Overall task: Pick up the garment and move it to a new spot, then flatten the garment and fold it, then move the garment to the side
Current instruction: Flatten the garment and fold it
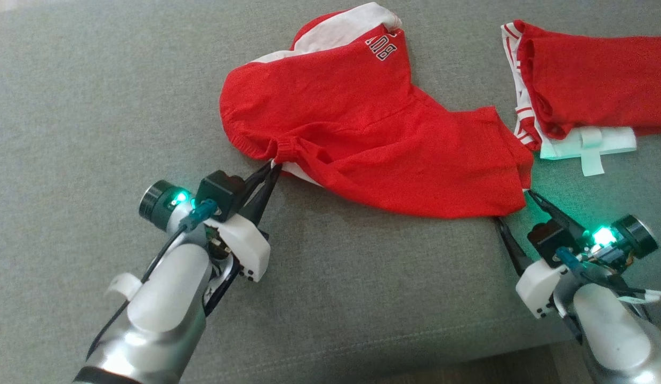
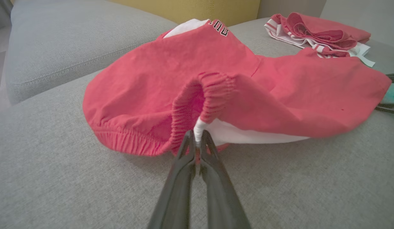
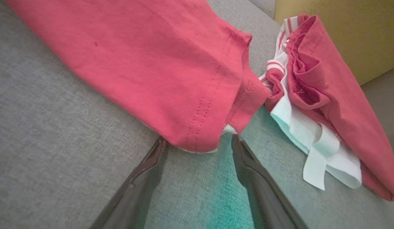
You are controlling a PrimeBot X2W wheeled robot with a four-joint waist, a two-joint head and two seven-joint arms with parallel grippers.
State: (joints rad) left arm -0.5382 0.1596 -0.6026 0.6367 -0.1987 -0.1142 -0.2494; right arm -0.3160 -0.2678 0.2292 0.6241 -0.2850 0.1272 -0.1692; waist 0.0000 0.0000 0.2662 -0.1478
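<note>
Head view: red shorts (image 1: 362,133) lie spread on the grey sofa cushion (image 1: 96,106), just left of a folded red garment (image 1: 591,80). The left gripper (image 1: 274,168) is at the shorts' end farthest from that folded garment. The right gripper (image 1: 513,206) is at the end nearest it.

Left wrist view: the fingers are pinched tight on the white edge of the elastic waistband, which bunches above the tips.

Right wrist view: the fingers are spread wide and grip nothing. The hem corner beside the folded garment lies between the tips, perhaps brushing them; the blur leaves this unclear.
</note>
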